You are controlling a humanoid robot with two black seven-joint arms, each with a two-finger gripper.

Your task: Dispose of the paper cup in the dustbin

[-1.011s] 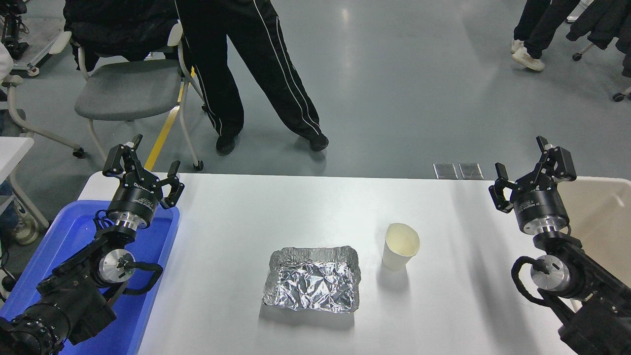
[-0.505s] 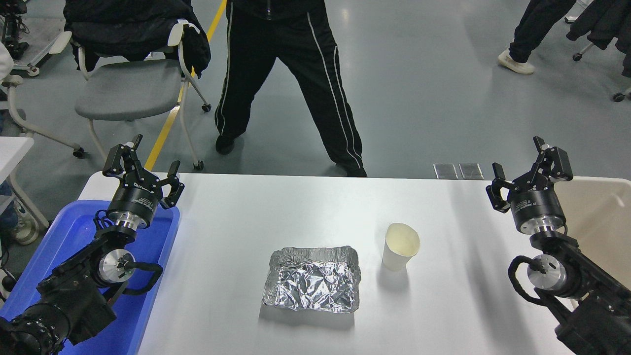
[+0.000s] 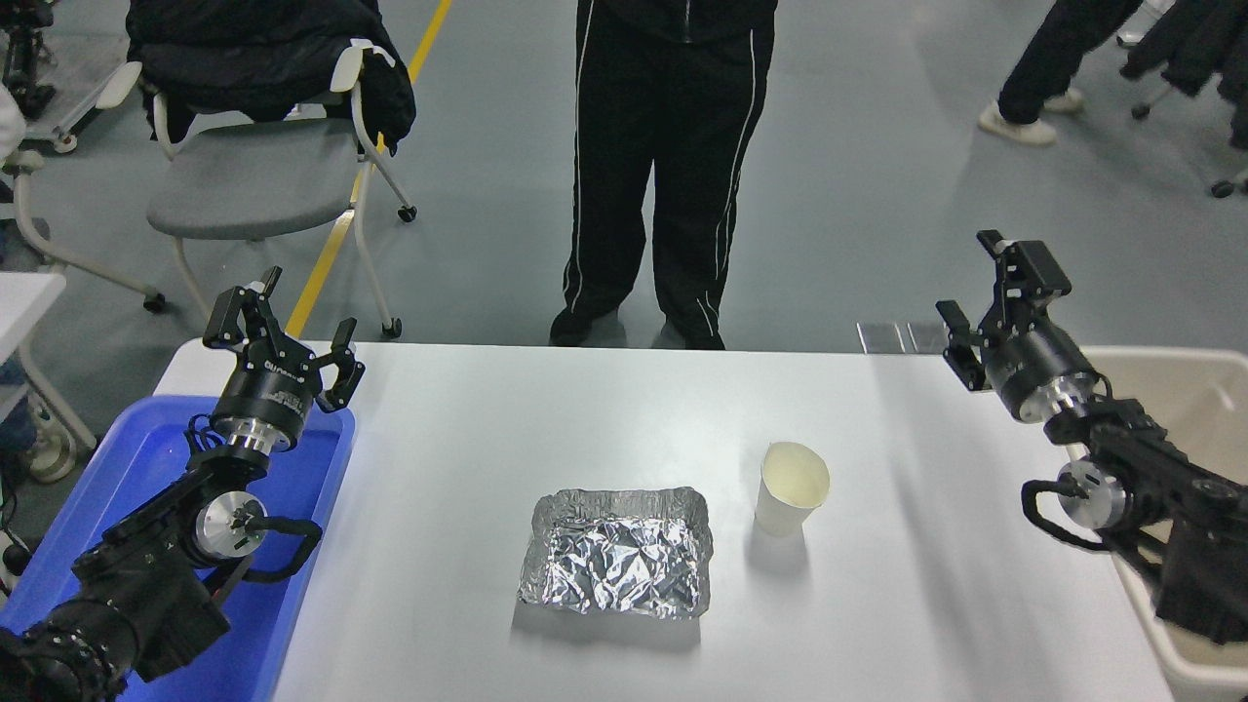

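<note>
The white paper cup (image 3: pixel 792 500) stands upright on the white table (image 3: pixel 468 419), right of centre, its cream inside showing. The beige dustbin (image 3: pixel 1199 400) sits at the table's right edge, partly hidden by my right arm. My right gripper (image 3: pixel 970 283) is open and empty, raised above the table's far right corner, well up and to the right of the cup. My left gripper (image 3: pixel 283 317) is open and empty, parked at the far left above the blue tub.
A crinkled silver foil tray (image 3: pixel 617 552) lies just left of the cup. A blue plastic tub (image 3: pixel 136 468) sits at the left edge under my left arm. A person's legs (image 3: pixel 663 175) stand at the table's far side; a chair (image 3: pixel 244 185) is at upper left.
My right gripper has lifted and moved away toward the table's far edge, shifting slightly left. The person behind the table has stepped to the right. The cup has not moved.
</note>
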